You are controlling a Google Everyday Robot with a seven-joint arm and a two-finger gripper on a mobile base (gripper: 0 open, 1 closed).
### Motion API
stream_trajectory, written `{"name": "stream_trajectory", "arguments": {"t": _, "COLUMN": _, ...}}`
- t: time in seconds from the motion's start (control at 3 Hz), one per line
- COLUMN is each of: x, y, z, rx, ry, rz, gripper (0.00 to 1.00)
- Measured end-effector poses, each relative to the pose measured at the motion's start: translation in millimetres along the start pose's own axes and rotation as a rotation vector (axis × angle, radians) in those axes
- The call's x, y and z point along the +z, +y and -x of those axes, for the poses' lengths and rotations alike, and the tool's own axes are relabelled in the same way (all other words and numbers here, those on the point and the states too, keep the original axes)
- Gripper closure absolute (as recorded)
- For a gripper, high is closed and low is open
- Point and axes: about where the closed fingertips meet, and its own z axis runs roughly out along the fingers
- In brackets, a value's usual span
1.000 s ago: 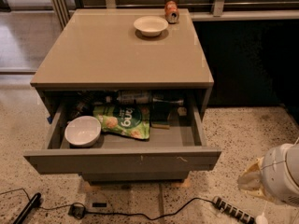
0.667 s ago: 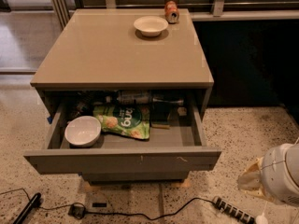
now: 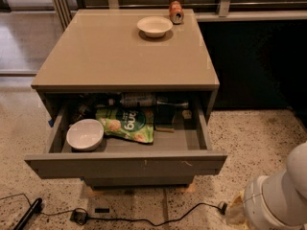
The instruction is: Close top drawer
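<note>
The top drawer (image 3: 124, 166) stands pulled well out from under the near edge of the worktop (image 3: 110, 56). Its flat grey front, handle-less and marked with a few pale scratches, runs parallel to that edge, long axis left to right. The tool itself shows only in part. A white, rounded, smooth arm housing (image 3: 280, 198) is in view, low over the floor, nearer the camera than the worktop's near right corner, but whether the tool is released or clenched cannot be told. From that housing the drawer front lies to the left and a little further away. Closing it would probably mean getting in front of the panel and pushing square to its long axis, towards the worktop's far edge. Inside the drawer are a glossy white bowl (image 3: 85, 134) at the left, a crinkled green snack bag (image 3: 127, 124) in the middle and a bottle (image 3: 136, 99) lying at the back. All sit below the rim. On the matte beige worktop, a shallow white dish (image 3: 154, 26) and an orange can (image 3: 176, 12) stand near the far edge.
</note>
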Motion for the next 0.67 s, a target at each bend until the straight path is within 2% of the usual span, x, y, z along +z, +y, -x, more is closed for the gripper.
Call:
{"name": "stream_trajectory", "arguments": {"t": 0.33, "x": 41.0, "y": 33.5, "z": -5.4, "rx": -0.039, "ry": 0.033, "rz": 0.086, "gripper": 1.00}}
{"name": "stream_trajectory", "arguments": {"t": 0.67, "x": 44.9, "y": 31.2, "z": -3.7, "rx": -0.038, "ry": 0.029, "rz": 0.094, "gripper": 1.00}}
